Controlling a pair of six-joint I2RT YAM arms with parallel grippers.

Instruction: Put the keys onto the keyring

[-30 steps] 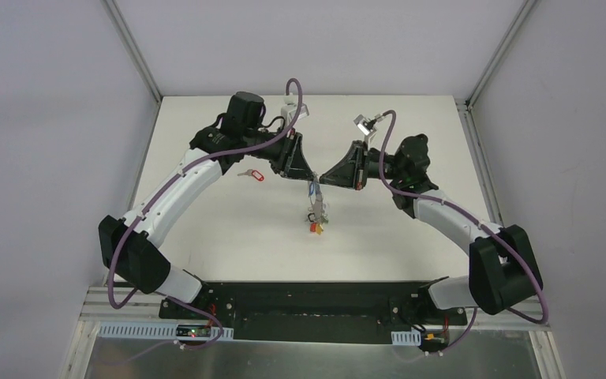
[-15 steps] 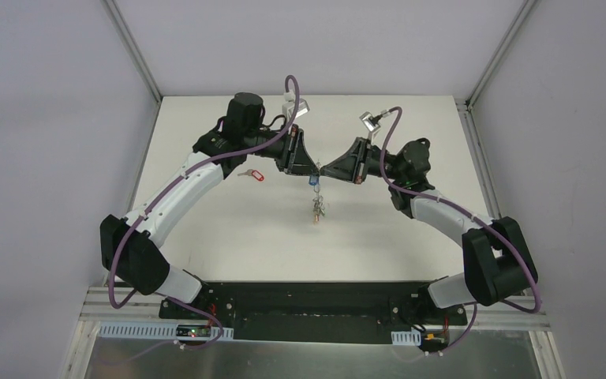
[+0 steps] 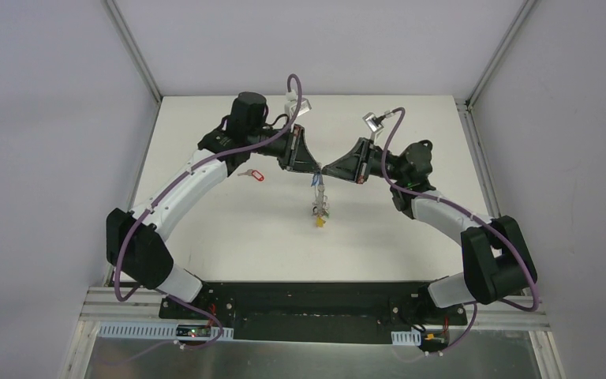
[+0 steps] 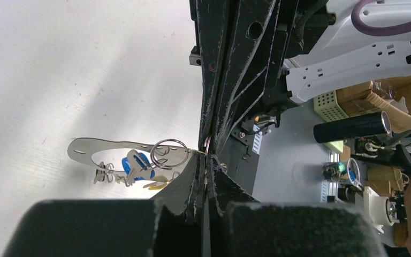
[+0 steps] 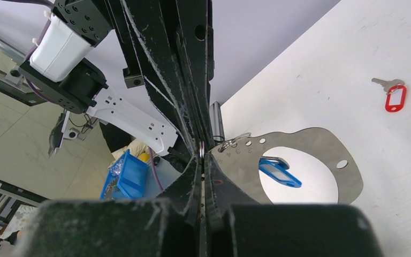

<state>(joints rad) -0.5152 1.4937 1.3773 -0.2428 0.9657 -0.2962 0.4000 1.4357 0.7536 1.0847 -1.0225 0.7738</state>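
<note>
Aloft, left tool (image 4: pixel 205 156) pinches keyring (image 5: pixel 350 180)

Shows left gripper (image 3: pixel 313 166) and right gripper (image 3: pixel 328 169) tip to tip at frame centre, over a white table (image 3: pixel 229 237). Has a bunch of keys (image 3: pixel 318 210) dangling just below them, yellow tag lowest. Leaves a red-tagged key (image 3: pixel 252 174) flat on the table, left of centre.

Both arms bend out to the sides, then reach in toward each other like an arch. The left claw (image 3: pixel 314 166) and the right claw (image 3: pixel 326 170) meet tip to tip in the middle, up in the air. The right claw has its two fingers squeezed tight together, with no gap.
</note>
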